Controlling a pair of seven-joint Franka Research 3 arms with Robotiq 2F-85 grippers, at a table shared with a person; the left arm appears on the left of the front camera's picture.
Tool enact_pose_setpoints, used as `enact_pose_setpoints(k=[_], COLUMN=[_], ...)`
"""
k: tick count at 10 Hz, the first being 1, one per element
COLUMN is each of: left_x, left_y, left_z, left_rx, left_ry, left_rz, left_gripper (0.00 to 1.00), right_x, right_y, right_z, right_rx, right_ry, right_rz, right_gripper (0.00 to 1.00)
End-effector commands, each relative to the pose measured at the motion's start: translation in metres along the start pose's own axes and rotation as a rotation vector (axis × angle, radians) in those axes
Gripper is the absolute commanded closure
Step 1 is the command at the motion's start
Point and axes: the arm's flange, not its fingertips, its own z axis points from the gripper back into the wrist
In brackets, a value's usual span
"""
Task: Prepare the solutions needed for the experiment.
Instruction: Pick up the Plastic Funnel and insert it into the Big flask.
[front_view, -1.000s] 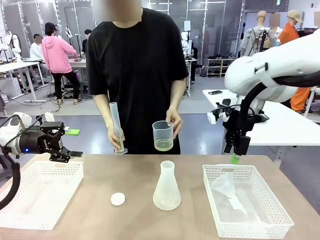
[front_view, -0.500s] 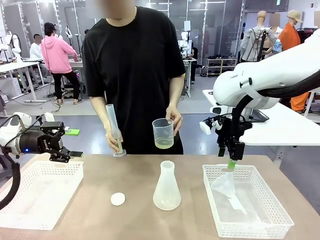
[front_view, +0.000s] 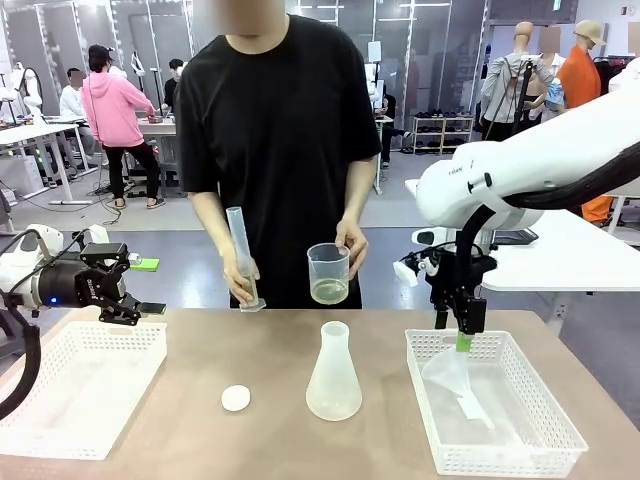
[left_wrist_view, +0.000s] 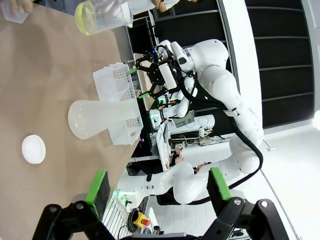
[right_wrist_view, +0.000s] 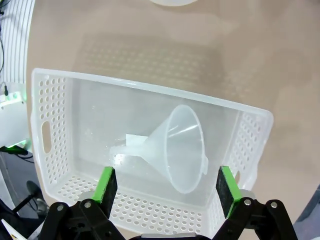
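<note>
The person across the table holds a beaker (front_view: 328, 270) with a little pale yellow solution (front_view: 327, 291) at its bottom, and a tall graduated cylinder (front_view: 243, 260) in the other hand. The same beaker (left_wrist_view: 102, 14) appears in the left wrist view. An empty conical flask (front_view: 333, 372) stands mid-table, a white cap (front_view: 236, 398) to its left. My right gripper (front_view: 462, 335) hangs open, pointing down just above a clear funnel (right_wrist_view: 180, 147) lying in the right tray (front_view: 500, 445). My left gripper (front_view: 140, 300) stays open and empty over the left tray's far edge.
A white perforated tray (front_view: 75, 385) lies at the front left with nothing in it. The right tray (right_wrist_view: 45, 135) holds the funnel (front_view: 455, 375) and a flat white strip. Bare tabletop surrounds the flask (left_wrist_view: 95, 117) and cap (left_wrist_view: 33, 149). Other people work at tables far behind.
My right gripper has come down to just over the funnel. The person has shifted the cylinder slightly. The left arm is still.
</note>
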Motion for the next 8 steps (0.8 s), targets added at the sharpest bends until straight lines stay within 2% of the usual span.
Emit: enact_pose_setpoints(k=[1, 8], left_x=[0.000, 0.000], left_y=[0.000, 0.000], left_z=[0.000, 0.000], left_rx=[-0.001, -0.001], left_ry=[-0.001, -0.001], left_rz=[-0.008, -0.008], left_gripper=[0.00, 0.00], right_x=[0.000, -0.006], right_y=[-0.006, -0.012], right_z=[-0.007, -0.037], right_rx=[0.057, 0.176], right_ry=[0.026, 0.023], right_rz=[0.034, 0.084], right_gripper=[0.00, 0.00])
